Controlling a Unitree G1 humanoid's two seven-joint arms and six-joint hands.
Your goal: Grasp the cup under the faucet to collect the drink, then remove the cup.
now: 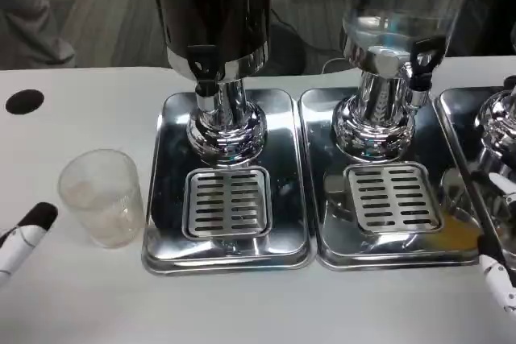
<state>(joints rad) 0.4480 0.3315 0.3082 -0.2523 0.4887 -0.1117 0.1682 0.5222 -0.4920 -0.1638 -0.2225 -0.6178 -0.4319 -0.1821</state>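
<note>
Your left hand (24, 239) shows at the near left edge as one black-tipped white finger lying low over the white table (242, 304), pointing toward the clear plastic cup (102, 197) and stopping just short of it, holding nothing; how wide the rest of that hand is spread you cannot tell from here. Your right hand (498, 267) shows at the near right edge as a few white and black fingers beside the right-hand tray, gripping nothing, their spread likewise unclear. The cup stands upright on bare table just left of the left drip tray (226, 259), apparently empty, and not yet under any faucet. The dark dispenser (216, 14) rises at the far side of that tray, its black tap (205, 84) above the slotted grate (227, 201), which is likely where the cup belongs. To its right, a clear dispenser (399, 6) stands over a second tray (385, 257). The left arm appears set low and level for a side grasp, the closer reach to the cup
</note>
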